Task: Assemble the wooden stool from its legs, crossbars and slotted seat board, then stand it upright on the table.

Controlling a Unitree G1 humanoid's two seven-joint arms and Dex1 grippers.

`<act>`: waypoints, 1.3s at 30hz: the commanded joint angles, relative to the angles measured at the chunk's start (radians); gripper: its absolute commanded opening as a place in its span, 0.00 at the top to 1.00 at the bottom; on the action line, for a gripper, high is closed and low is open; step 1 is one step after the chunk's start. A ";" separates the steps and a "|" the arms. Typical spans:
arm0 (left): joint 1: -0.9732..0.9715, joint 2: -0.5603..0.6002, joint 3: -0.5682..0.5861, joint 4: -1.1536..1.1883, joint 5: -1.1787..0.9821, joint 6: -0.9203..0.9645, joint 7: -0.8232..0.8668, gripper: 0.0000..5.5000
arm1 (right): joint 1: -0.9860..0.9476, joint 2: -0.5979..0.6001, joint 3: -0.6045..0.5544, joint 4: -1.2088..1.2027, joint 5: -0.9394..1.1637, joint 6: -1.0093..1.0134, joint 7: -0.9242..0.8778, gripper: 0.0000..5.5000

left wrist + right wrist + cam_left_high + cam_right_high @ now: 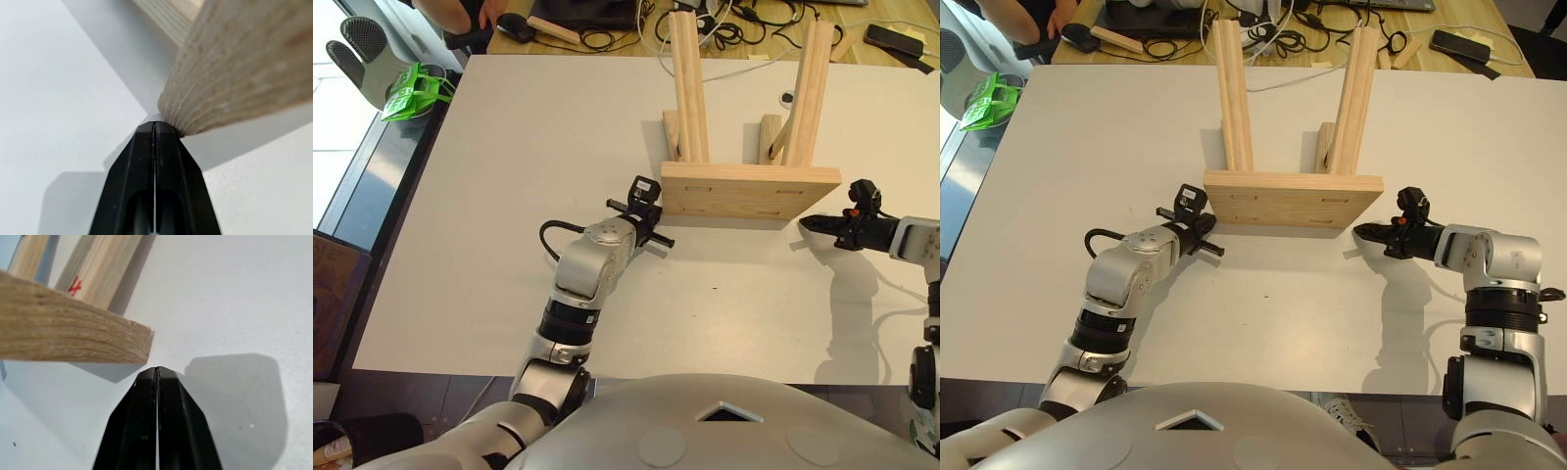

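Stool (750,191), four-legged, lies between closed left pincer (154,125) and right pincer (157,369).

Green bag (414,90) far left; cables (724,29) + black phone (893,39) at back.

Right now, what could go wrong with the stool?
The pale wooden stool lies on its side; both arms' jaws are shut at the seat board's lower corners, gripping nothing, so it may slip instead of tipping upright. Its legs point toward black cables; a push could slide it there.
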 commanded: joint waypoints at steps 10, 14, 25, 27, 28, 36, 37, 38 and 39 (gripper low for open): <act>-0.012 -0.074 -0.006 0.035 0.021 -0.031 0.026 1.00 | -0.083 -0.027 0.062 0.132 -0.084 -0.147 0.043 1.00; -0.005 -0.076 -0.004 0.026 0.021 -0.028 0.029 1.00 | -0.083 -0.030 0.062 0.155 -0.103 -0.185 0.040 1.00; -0.015 -0.063 -0.005 0.022 0.018 -0.015 0.014 1.00 | -0.101 0.043 0.068 0.187 -0.116 -0.237 0.029 1.00; -0.014 -0.060 -0.005 0.021 0.019 -0.014 0.012 1.00 | -0.103 0.052 0.074 0.182 -0.114 -0.233 0.032 1.00; -0.014 -0.059 -0.005 0.020 0.019 -0.013 0.010 1.00 | -0.104 0.055 0.077 0.178 -0.113 -0.230 0.034 1.00; -0.011 -0.045 0.011 -0.020 -0.015 -0.001 -0.031 1.00 | -0.066 0.052 0.065 0.047 -0.059 -0.174 0.087 1.00; -0.011 -0.040 0.016 -0.033 -0.022 0.003 -0.040 1.00 | -0.057 0.051 0.063 0.024 -0.051 -0.166 0.097 1.00; -0.012 -0.035 0.021 -0.044 -0.027 0.009 -0.047 1.00 | -0.049 0.051 0.062 0.006 -0.045 -0.161 0.104 1.00; -0.013 -0.030 0.024 -0.054 -0.030 0.014 -0.054 1.00 | -0.043 0.052 0.060 -0.011 -0.039 -0.154 0.109 1.00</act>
